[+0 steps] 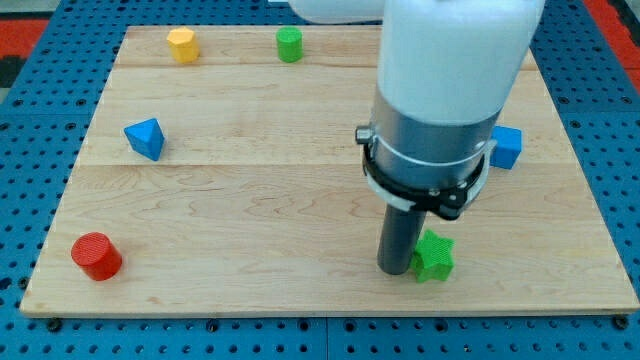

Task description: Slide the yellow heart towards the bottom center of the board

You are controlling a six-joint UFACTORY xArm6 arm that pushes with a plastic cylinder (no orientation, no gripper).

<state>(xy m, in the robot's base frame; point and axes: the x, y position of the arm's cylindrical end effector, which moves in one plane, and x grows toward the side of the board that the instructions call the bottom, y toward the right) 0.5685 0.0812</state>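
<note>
A yellow hexagonal block (pixel 183 44) sits near the view's top left corner of the wooden board (pixel 250 200); the yellow heart is not in sight. My tip (pixel 396 270) rests on the board near the view's bottom, right of centre, far from the yellow block. It stands just left of a green star-shaped block (pixel 435 257), touching it or nearly so. The arm's white and grey body hides part of the board's top right.
A green block (pixel 289 44) is at the top, right of the yellow one. A blue triangular block (pixel 146 138) is at the left. A red cylinder (pixel 96 256) is at the bottom left. A blue block (pixel 507 147) is at the right, partly behind the arm.
</note>
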